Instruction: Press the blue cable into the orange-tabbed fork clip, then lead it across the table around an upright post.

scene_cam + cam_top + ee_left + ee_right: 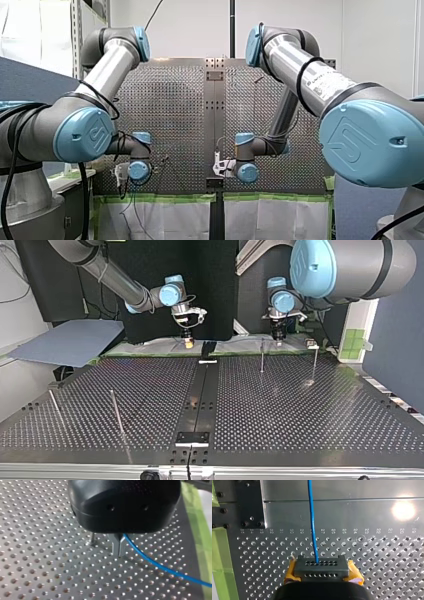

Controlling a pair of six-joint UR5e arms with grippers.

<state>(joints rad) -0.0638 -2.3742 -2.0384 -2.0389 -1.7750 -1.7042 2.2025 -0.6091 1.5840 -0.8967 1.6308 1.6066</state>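
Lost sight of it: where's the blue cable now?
Left wrist view: the blue cable runs from my left gripper over the perforated table toward the green tape.

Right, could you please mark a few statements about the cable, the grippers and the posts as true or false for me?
1. A blue cable runs out from my left gripper's metal fingers over the perforated table. True.
2. In the top view both grippers hang at the table edge nearest that camera. False: both are at the far edge.
3. My right gripper has yellow pads. True.
4. No upright posts stand on the table. False: several thin posts stand there.
5. The cable ahead of my right gripper is red. False: it is blue.
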